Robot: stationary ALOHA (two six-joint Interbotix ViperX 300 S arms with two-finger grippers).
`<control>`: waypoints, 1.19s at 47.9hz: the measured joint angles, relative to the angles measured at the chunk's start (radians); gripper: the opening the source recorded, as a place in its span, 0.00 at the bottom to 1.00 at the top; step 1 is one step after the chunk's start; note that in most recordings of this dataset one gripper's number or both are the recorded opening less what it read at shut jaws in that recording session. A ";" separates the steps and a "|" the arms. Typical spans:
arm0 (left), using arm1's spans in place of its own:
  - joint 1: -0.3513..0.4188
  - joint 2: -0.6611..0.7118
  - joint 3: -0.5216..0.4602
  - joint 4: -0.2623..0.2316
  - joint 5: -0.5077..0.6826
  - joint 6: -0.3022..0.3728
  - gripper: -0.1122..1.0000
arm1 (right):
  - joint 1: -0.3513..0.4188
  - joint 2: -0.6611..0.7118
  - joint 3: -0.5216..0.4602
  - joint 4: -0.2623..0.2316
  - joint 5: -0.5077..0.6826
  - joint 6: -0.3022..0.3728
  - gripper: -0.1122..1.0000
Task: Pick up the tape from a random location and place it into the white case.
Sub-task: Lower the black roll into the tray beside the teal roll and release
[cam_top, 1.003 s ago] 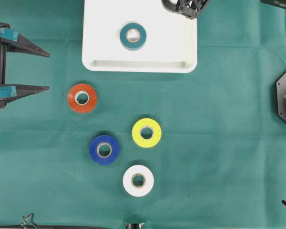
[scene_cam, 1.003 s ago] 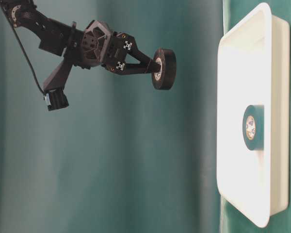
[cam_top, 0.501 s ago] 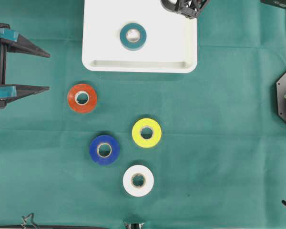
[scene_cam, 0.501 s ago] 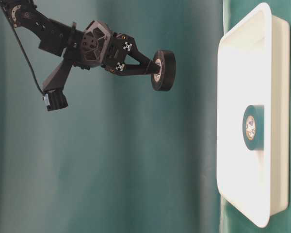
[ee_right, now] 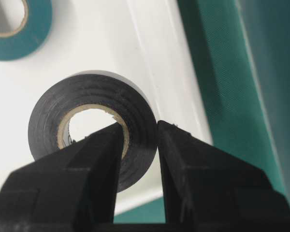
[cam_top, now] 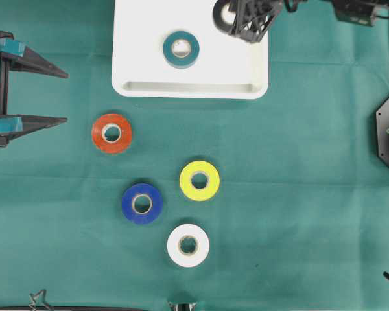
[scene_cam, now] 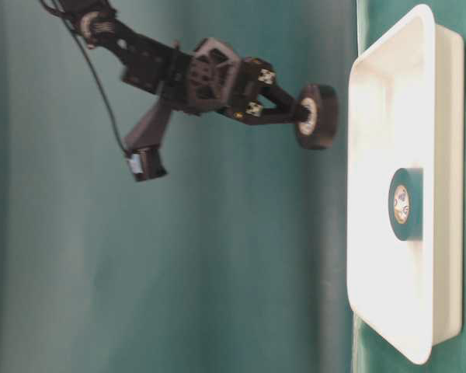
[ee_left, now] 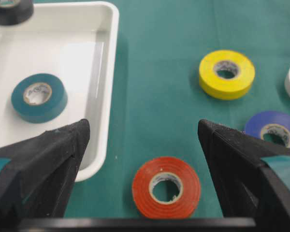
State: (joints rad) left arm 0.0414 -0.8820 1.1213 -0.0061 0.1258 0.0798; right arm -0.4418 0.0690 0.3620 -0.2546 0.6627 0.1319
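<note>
Green cloth table (cam_top: 311,194). At the overhead's bottom centre lie white (cam_top: 188,245), blue (cam_top: 142,203), yellow (cam_top: 200,180) and orange (cam_top: 111,133) tape rolls. Left gripper (cam_top: 58,96) waits mid-left, jaws wide apart. Top centre, right gripper (ee_right: 140,145) clamps the black tape roll (ee_right: 94,121) above the shallow white plastic case (cam_top: 181,87), teal roll (cam_top: 181,49) inside.

Right gripper (ee_right: 139,140) pinches a black tape roll's (ee_right: 92,130) wall; left gripper (ee_left: 142,140) rests with jaws spread wide

Glossy white case (ee_left: 102,96) (matt cloth (ee_left: 154,96))
</note>
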 measured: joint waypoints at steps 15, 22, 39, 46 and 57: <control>0.000 0.000 0.000 -0.002 0.000 0.000 0.98 | 0.000 0.104 0.031 0.006 -0.115 0.002 0.31; 0.000 0.000 0.000 -0.002 0.000 0.000 0.98 | 0.000 0.118 0.032 0.008 -0.130 0.003 0.31; 0.000 0.000 0.000 -0.002 0.000 0.000 0.98 | 0.000 0.118 0.032 0.008 -0.114 0.006 0.31; -0.002 0.000 -0.002 -0.002 0.000 0.000 0.98 | 0.000 0.118 0.031 0.008 -0.112 0.009 0.59; -0.002 0.000 0.000 -0.002 0.000 0.000 0.98 | 0.000 0.117 0.032 0.005 -0.109 0.009 0.91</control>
State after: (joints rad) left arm 0.0399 -0.8820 1.1213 -0.0077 0.1258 0.0798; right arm -0.4418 0.1856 0.3942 -0.2500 0.5538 0.1411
